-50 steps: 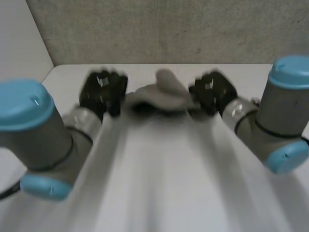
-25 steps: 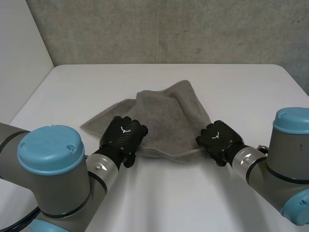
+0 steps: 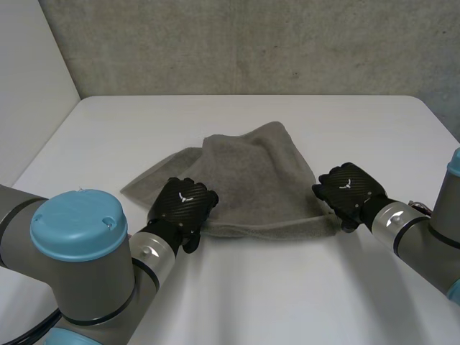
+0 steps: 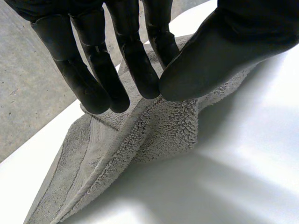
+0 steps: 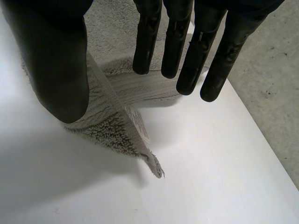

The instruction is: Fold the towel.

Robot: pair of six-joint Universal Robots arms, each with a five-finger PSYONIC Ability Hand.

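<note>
Pinching towel (image 3: 251, 172) edge: left robot hand (image 3: 183, 205); open: right robot hand (image 3: 348, 188); white table (image 3: 287, 287), grey wall (image 3: 251, 43).

In the head view the back of the left hand (image 3: 183, 205) hid its grip on the near edge of the towel (image 3: 251, 180). The right hand (image 3: 350, 188) likewise covered part of the towel. The towel's upper flap concealed the layer beneath it. The left arm (image 3: 86, 295) and the right arm (image 3: 424, 241) both ran out of frame. In the left wrist view the hand was cut off above its fingers (image 4: 138, 70), and the towel's far end left the frame. In the right wrist view the thumb (image 5: 56, 60) masked part of the towel. The print on the label (image 5: 138, 122) was too small to read.
</note>
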